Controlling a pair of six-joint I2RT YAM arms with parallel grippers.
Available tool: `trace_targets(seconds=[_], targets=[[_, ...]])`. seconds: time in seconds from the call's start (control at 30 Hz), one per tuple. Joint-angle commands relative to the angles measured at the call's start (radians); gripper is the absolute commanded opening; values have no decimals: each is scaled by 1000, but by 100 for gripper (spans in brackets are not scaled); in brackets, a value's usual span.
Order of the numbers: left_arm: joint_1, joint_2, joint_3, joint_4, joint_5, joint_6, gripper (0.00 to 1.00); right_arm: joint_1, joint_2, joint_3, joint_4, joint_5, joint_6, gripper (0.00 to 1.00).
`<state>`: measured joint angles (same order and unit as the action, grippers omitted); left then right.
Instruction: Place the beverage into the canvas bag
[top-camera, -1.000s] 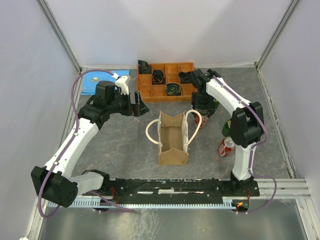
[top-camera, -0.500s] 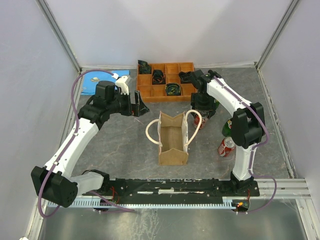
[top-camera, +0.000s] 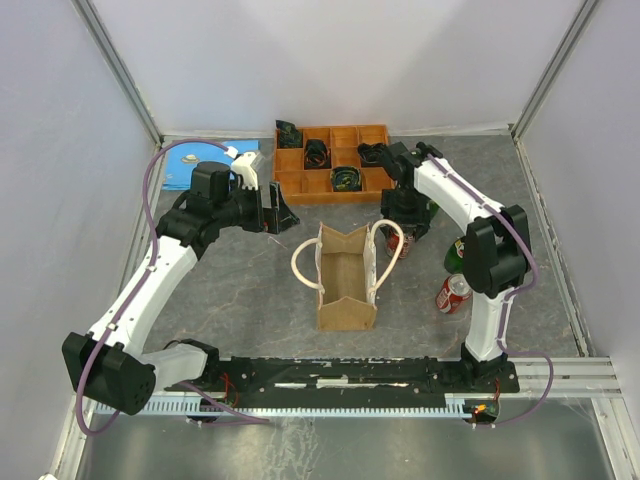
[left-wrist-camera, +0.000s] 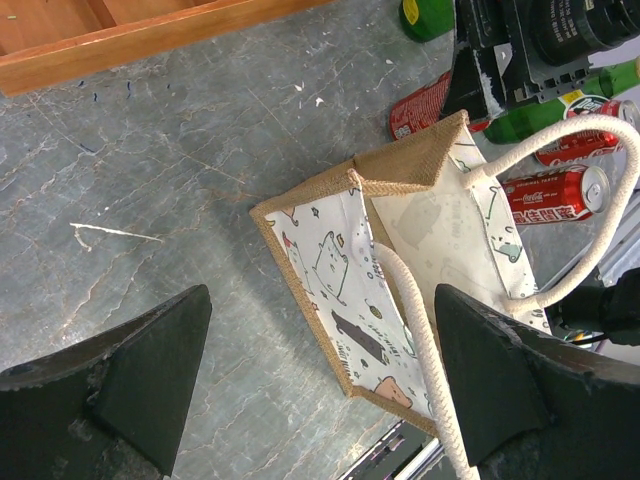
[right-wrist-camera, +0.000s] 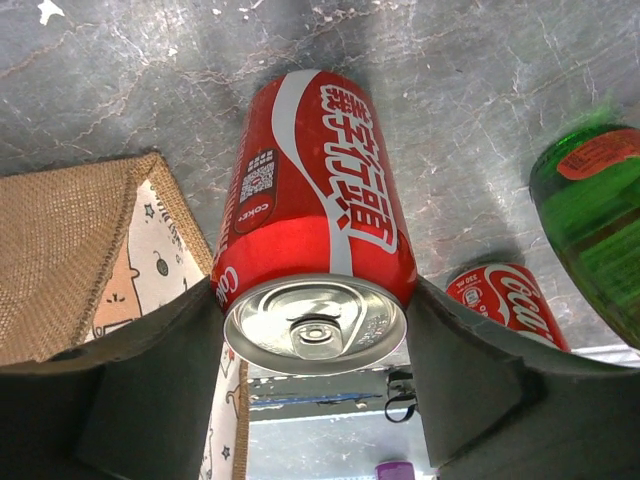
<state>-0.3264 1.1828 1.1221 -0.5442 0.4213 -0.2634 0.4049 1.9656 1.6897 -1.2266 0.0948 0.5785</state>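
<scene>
Left claw (left-wrist-camera: 322, 295) hangs spread wide over the grey marbled desk (top-camera: 240, 290). Centre: canvas bag (top-camera: 346, 290) upright, boxy, coarse weave, cream rope handles (top-camera: 303, 270). Just beside its right corner, a glossy red cola can (right-wrist-camera: 320, 210) sits between the right claw (right-wrist-camera: 315, 288) pads; gripped or loose, cannot tell.

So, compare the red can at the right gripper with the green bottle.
The can is red with white lettering and a silver top; the bottle is see-through green with an orange label. The can sits between the fingers of the right gripper, by the bag; the bottle is outside them, off to one side. Both are drinks, neither in the bag.
</scene>
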Motion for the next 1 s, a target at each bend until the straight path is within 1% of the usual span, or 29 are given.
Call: trace_targets(seconds=[0.0,0.13,0.17,0.23,0.3,0.4,0.47,0.67,0.83,0.97], targets=[[4,-11,-1,26,26,36,98,2,-60,12,-2,10,9,67],[4,-12,-4,27,25,35,98,1,-57,17,-19,16,9,32],[4,-12,-4,26,25,35,98,1,-64,19,-21,17,10,25],[4,-14,-4,28,25,35,98,2,-86,32,-25,25,16,12],[4,-14,-5,28,23,35,98,2,-109,70,-43,29,20,4],[5,-16,-8,28,22,35,98,4,-141,165,-74,32,24,0],[4,-15,-11,29,21,34,98,6,-153,242,-100,35,24,0],[4,-9,-16,39,19,27,98,36,-122,526,-207,48,17,0],[6,-9,-16,41,15,31,98,144,-108,691,-250,82,4,0],[5,-13,-22,39,13,33,98,266,-117,750,-282,128,17,0]])
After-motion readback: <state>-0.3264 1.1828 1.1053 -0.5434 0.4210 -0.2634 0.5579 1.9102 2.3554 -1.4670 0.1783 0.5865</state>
